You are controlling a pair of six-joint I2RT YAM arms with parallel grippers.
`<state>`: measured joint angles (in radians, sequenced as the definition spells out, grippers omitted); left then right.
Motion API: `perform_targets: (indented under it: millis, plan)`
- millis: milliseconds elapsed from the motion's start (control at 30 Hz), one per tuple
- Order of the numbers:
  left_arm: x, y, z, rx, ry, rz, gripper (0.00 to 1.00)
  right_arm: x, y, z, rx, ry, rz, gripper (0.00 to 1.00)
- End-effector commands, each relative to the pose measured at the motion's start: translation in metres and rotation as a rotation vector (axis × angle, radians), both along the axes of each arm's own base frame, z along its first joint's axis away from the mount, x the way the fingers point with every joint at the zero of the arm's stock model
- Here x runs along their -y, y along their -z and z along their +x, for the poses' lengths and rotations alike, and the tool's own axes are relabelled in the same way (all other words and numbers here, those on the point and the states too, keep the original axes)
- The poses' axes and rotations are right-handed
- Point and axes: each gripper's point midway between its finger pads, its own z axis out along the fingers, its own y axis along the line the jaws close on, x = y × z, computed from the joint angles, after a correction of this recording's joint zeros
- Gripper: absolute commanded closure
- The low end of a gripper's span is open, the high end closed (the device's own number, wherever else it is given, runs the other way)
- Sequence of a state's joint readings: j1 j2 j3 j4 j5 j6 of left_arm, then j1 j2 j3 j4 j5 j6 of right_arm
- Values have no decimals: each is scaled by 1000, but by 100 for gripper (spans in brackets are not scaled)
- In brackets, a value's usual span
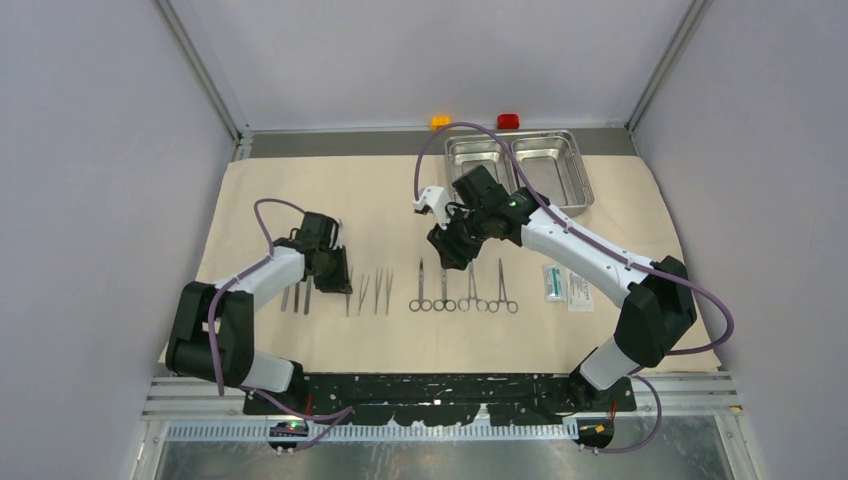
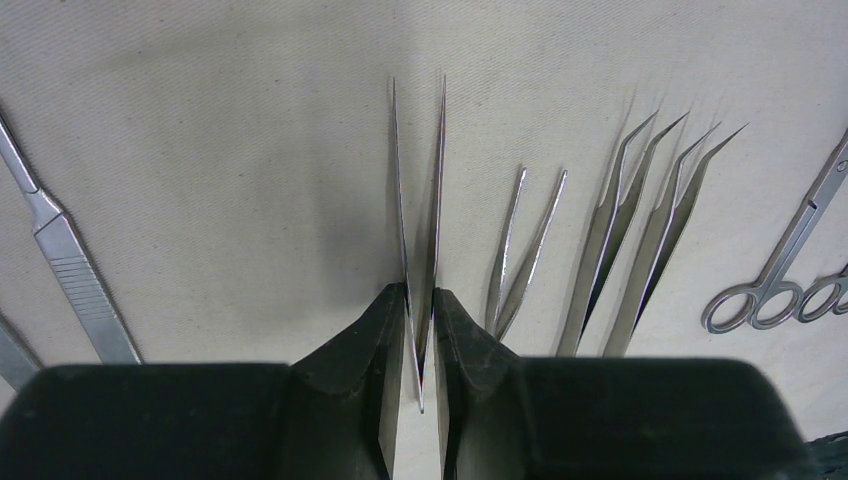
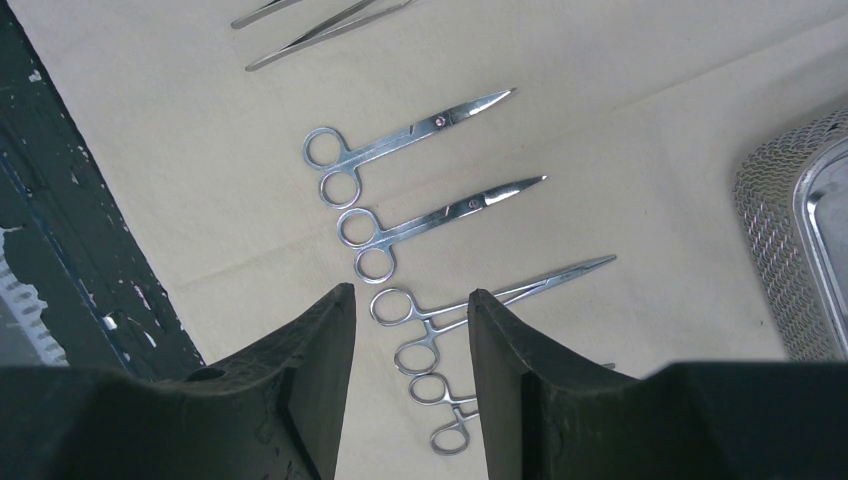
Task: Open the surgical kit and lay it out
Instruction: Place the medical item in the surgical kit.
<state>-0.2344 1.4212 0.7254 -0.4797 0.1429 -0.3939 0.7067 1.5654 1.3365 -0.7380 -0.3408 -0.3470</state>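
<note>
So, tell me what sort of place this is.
Most likely a robotics test cell, not an operating room: grey panel walls box in the workspace, the left arm and right arm are bolted at the near edge, and clamps and tweezers sit in a row on a beige cloth.

Left tool (image 2: 420, 296) low, opening around tweezers (image 2: 401, 200); right tool (image 3: 410, 295) open (arm extended).

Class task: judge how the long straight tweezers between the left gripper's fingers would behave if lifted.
The straight tweezers are thin steel, so probably light and springy: their spread arms would likely pinch together. The polished surface may slip in the left gripper. Being flat-sided, they seem unlikely to roll on the cloth.
</note>
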Motion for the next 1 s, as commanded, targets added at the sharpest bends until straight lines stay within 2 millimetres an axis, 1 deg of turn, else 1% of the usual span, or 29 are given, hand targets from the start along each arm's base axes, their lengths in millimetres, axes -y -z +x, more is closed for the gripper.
perform_targets:
  millis: [0, 233, 300, 367, 400, 467, 533, 600, 667, 700, 800, 833, 867, 900, 967]
  plan:
    - [5, -7, 13, 38, -6, -19, 81, -2, -9, 5, 35, -11, 17, 50]
    - [6, -9, 15, 52, -5, -21, 76, -1, -9, 5, 36, -9, 16, 50]
    - [6, -11, 15, 60, -1, -22, 72, -1, -9, 5, 39, -6, 13, 50]
    - [7, -15, 17, 77, 9, -26, 70, 1, -10, 6, 45, 3, 11, 49]
    - [7, -18, 18, 90, 17, -29, 67, 2, -10, 7, 48, 14, 11, 49]
    - [7, -23, 18, 111, 29, -30, 59, 5, -11, 11, 55, 39, 16, 48]
    - [7, -31, 19, 139, 40, -31, 54, 8, -15, 15, 61, 68, 26, 47]
    - [9, -42, 22, 176, 60, -41, 46, 13, -18, 20, 65, 102, 38, 46]
    - [12, -57, 26, 226, 90, -59, 38, 19, -22, 27, 66, 155, 58, 45]
    - [13, -63, 28, 251, 101, -59, 32, 23, -25, 30, 69, 181, 70, 43]
    - [10, -87, 39, 331, 112, -40, 9, 42, -35, 46, 97, 292, 108, 40]
    - [9, -94, 43, 358, 123, -32, 3, 50, -40, 51, 105, 329, 118, 32]
    - [9, -104, 48, 388, 135, -23, 1, 57, -43, 56, 109, 368, 127, 27]
    - [7, -113, 52, 419, 149, -8, 0, 66, -48, 60, 117, 411, 139, 24]
    - [4, -135, 62, 492, 182, 29, 0, 84, -55, 68, 135, 490, 158, 23]
